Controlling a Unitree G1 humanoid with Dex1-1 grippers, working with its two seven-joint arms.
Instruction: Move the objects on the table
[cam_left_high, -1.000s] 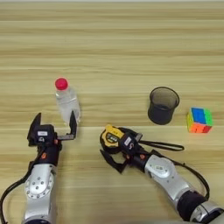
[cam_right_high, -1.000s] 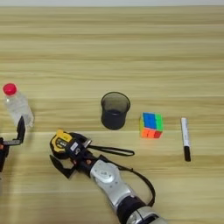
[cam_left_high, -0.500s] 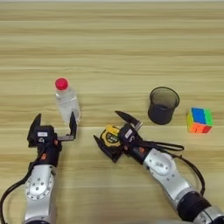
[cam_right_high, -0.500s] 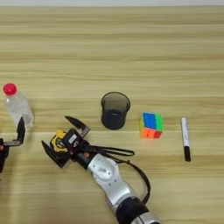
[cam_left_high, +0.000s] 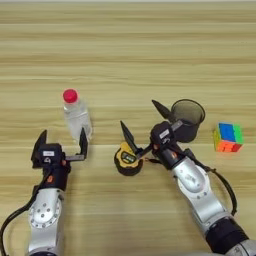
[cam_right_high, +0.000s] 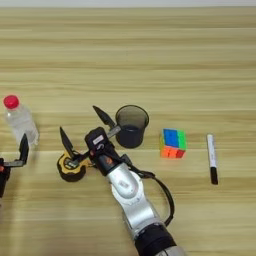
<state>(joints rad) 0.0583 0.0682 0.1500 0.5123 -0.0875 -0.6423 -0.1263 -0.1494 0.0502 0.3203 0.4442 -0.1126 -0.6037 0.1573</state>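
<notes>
Yellow and black, the tape measure (cam_left_high: 128, 159) is seen lying flat on the wooden table (cam_left_high: 125, 55) left of the dark cup (cam_left_high: 188, 119), with the right gripper (cam_left_high: 145, 129) spread wide just above and beside it, nothing held. It is judged compact, stiff and fairly heavy for its bulk, so a grip across the flat case sides is favoured over the limp strap. The left gripper (cam_left_high: 60, 145) is parked wide beside the light, easily toppled bottle (cam_left_high: 76, 113).
</notes>
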